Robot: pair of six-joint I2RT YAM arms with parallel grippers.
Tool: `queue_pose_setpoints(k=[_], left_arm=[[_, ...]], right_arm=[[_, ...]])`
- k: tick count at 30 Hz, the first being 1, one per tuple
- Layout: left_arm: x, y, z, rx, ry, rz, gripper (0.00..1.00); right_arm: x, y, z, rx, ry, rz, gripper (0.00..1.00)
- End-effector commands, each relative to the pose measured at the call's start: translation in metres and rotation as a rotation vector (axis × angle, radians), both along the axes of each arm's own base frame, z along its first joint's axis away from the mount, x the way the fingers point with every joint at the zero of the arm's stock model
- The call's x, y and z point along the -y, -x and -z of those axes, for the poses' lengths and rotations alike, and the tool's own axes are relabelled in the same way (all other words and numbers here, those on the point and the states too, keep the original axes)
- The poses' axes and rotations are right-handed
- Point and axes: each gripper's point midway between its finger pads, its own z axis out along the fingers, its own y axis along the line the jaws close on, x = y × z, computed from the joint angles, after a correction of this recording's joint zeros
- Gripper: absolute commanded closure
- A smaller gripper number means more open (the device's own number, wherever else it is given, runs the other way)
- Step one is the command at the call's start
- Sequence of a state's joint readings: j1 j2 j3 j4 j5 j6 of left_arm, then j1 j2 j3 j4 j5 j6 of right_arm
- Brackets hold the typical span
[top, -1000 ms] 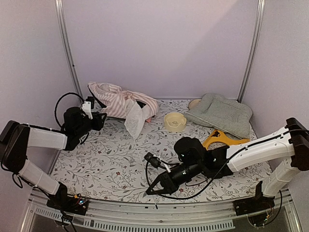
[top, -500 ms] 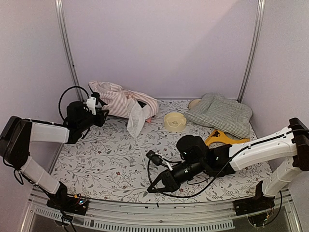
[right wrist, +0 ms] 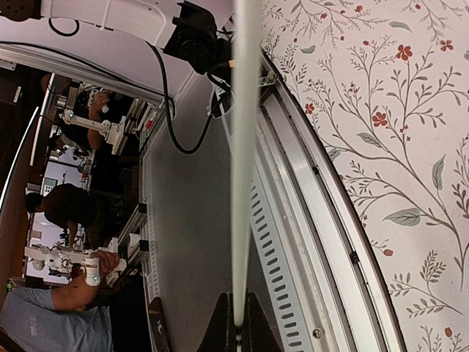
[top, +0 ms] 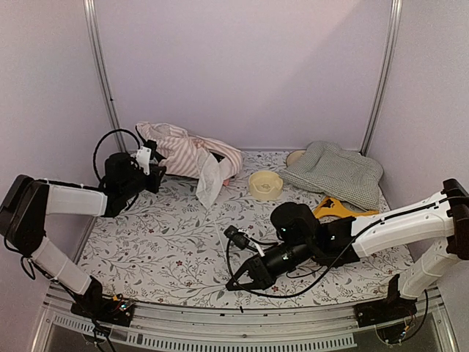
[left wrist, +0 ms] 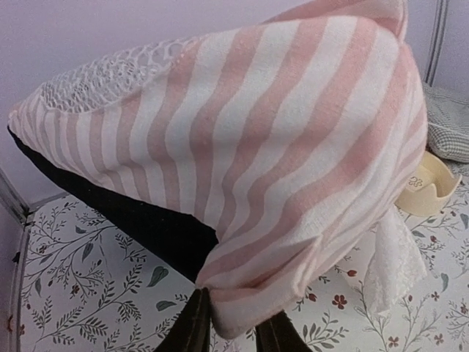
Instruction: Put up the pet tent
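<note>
**A:** What have the left fingers (left wrist: pixel 196 326) got?

**B:** A corner of the pet tent (left wrist: pixel 293 147). The striped hem drops straight between them. Both fingers are closing on the cloth.

**A:** And the rest of the tent?

**B:** It rises from those fingers and spreads away beyond them as a slack heap, not standing. There are pink-and-white stripes on top, a lacy patch at the upper left and dark cloth underneath. From above, it lies at the far left of the counter (top: pixel 168 242), close to the back wall. The white sheer flap (top: pixel 209 182) hangs off the side away from the left fingers.

**A:** And the right fingers (right wrist: pixel 223 330)?

**B:** They are pressed together on a thin white pole (right wrist: pixel 244 147). It runs straight out from between their tips.

**A:** How do they stand to the tent?

**B:** Well apart from it. They are low over the counter near its front edge, about the middle.

**A:** Anything else lying about?

**B:** A cream bowl (top: pixel 265 184) lies beyond the right fingers, near the flap. A green-and-white checked cushion (top: pixel 333 174) lies further beyond and to their right. A yellow piece (top: pixel 333 211) shows beside the right arm, just in front of the cushion.
</note>
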State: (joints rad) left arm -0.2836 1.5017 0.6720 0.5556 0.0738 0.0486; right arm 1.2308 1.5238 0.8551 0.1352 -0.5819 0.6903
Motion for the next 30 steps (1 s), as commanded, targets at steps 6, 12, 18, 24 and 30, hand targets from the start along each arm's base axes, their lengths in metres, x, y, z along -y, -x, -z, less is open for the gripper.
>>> queue_pose_setpoints(k=[6,12,18,24,30], left_arm=[[0.033,0.021,-0.023,0.069,-0.008,0.039,1.00],[0.053,0.061,-0.031,0.093,0.039,0.036,1.00],[0.070,0.108,-0.021,0.070,0.119,0.060,1.00],[0.082,0.148,-0.015,0.059,0.151,0.094,1.00],[0.080,0.184,-0.008,0.056,0.206,0.106,1.00]], right_arm=[[-0.005,-0.017,-0.011,0.031,-0.038,0.040,1.00],[-0.020,-0.018,-0.021,0.022,-0.068,0.013,1.00],[-0.045,-0.020,-0.040,-0.004,-0.135,-0.022,1.00],[-0.068,-0.031,-0.057,-0.053,-0.215,-0.046,1.00],[-0.090,-0.057,-0.074,-0.099,-0.287,-0.004,1.00]])
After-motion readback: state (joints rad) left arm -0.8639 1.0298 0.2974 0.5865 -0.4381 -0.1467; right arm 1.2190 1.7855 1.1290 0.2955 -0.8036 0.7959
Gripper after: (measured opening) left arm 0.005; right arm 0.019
